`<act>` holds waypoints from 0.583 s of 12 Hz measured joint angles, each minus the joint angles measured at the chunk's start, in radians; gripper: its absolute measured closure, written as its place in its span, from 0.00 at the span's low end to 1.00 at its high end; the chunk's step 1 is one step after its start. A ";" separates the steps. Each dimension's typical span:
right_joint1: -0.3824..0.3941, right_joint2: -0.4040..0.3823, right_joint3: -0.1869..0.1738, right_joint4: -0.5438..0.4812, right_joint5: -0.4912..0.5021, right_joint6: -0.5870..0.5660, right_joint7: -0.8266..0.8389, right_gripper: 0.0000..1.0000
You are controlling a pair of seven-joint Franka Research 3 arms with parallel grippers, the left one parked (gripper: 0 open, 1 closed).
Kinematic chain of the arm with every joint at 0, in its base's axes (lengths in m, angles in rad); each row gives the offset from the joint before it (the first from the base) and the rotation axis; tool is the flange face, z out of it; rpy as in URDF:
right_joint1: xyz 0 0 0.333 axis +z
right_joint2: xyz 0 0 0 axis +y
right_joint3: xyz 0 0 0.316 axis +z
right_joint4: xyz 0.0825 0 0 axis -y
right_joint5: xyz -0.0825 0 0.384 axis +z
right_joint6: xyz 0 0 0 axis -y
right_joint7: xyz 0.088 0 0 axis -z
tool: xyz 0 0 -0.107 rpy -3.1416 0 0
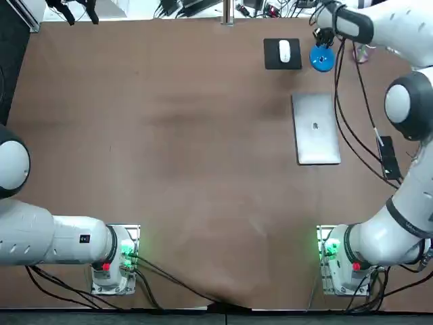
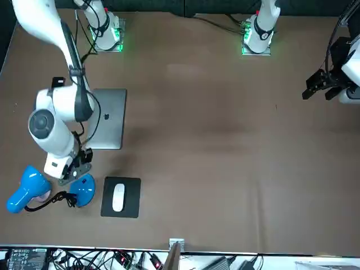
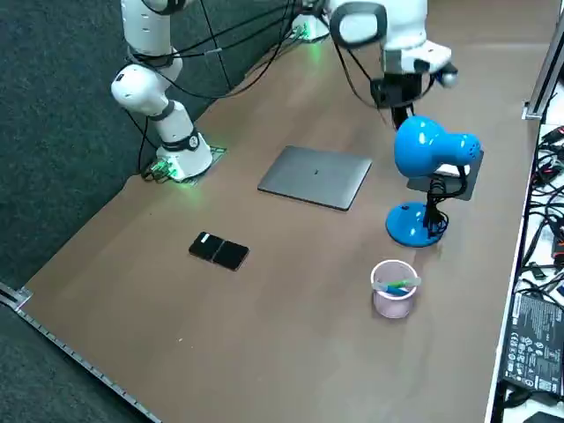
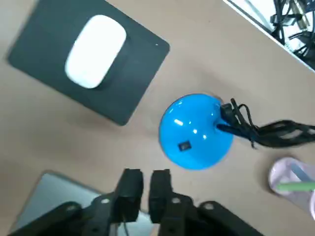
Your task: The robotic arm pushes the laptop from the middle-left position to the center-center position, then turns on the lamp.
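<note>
1. My right pincer hangs over the far right part of the table, between the far edge of the laptop and the round base of the lamp.
2. Its two fingers are almost together, with only a thin gap, and they hold nothing.
3. The laptop is closed and lies flat in the right half of the table, about midway between the near edge and the far edge.
4. The blue lamp stands near the far edge, toward the far right corner. Its head is tilted and its black cable leaves the base.
5. Just beside the base, also at the far edge, a white mouse lies on a black pad.
6. A pale cup stands near the lamp on its other side, toward the right edge.
</note>
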 joint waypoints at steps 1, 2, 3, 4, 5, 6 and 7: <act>0.000 -0.034 0.011 0.003 0.005 -0.043 0.001 0.81; 0.001 -0.071 0.020 0.005 0.015 -0.087 0.002 0.70; 0.001 -0.148 0.028 0.007 0.053 -0.181 0.003 0.48; 0.000 -0.185 0.028 0.007 0.073 -0.227 0.003 0.36; -0.002 -0.221 0.027 0.007 0.092 -0.269 0.003 0.24; -0.005 -0.254 0.025 0.007 0.105 -0.311 0.003 0.12; -0.006 -0.285 0.023 0.008 0.112 -0.354 0.005 0.01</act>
